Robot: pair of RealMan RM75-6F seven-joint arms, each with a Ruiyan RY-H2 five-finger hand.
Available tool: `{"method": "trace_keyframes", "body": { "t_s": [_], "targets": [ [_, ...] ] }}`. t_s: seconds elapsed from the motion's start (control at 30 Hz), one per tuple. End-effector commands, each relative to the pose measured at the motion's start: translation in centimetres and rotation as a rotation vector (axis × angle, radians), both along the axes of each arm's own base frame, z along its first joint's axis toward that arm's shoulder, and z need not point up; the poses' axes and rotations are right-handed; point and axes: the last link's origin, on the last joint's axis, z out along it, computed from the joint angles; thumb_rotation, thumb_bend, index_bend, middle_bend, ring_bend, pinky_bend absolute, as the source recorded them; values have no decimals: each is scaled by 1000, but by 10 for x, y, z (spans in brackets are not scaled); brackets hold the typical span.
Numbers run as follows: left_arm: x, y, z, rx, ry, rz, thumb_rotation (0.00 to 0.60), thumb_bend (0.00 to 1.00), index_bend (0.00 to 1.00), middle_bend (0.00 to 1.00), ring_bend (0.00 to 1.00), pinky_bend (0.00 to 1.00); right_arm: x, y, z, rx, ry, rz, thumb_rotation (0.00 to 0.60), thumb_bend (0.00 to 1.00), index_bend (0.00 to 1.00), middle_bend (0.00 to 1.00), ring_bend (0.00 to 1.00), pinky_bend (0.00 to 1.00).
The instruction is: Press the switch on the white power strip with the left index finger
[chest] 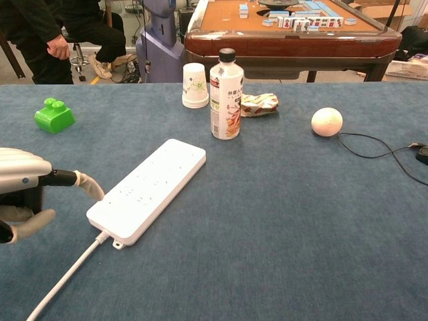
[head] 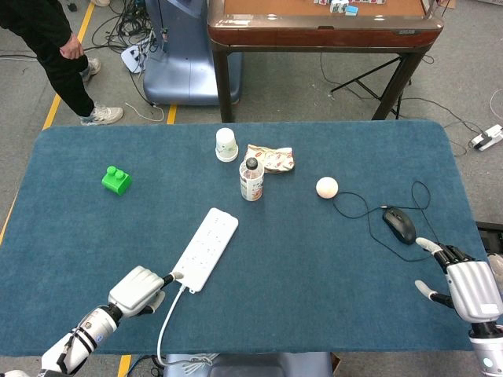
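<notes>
The white power strip (head: 206, 247) lies at an angle on the blue table (head: 330, 267), its cable (head: 167, 320) running off the near edge. My left hand (head: 137, 289) sits by the strip's cable end. Its index finger (chest: 85, 183) points out with the tip at the strip's near left edge (chest: 100, 208), while the other fingers look curled in. I cannot tell whether the tip touches the strip, and I cannot make out the switch. My right hand (head: 465, 284) hovers at the far right near the table edge, fingers spread and holding nothing.
Behind the strip stand a drink bottle (head: 251, 179) and a paper cup (head: 226, 144), beside a crumpled wrapper (head: 269, 158). A green block (head: 116, 180) is at the left. A white ball (head: 327, 187) and a wired mouse (head: 399, 225) are at the right.
</notes>
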Motion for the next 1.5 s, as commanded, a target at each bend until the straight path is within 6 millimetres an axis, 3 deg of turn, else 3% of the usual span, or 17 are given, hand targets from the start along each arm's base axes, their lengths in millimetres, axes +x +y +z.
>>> {"method": "trace_keyframes", "body": {
  "t_s": [0.03, 1.5],
  "targets": [
    [-1, 3, -5, 5, 9, 15, 600, 648, 209, 1000, 1000, 1000, 0, 0, 0, 1, 1, -1, 600, 30, 246, 372, 362, 602],
    [11, 17, -36, -7, 74, 60, 600, 674, 207, 1000, 1000, 1000, 0, -3, -4, 20, 21, -5, 600, 30, 246, 371, 362, 602]
  ]
}}
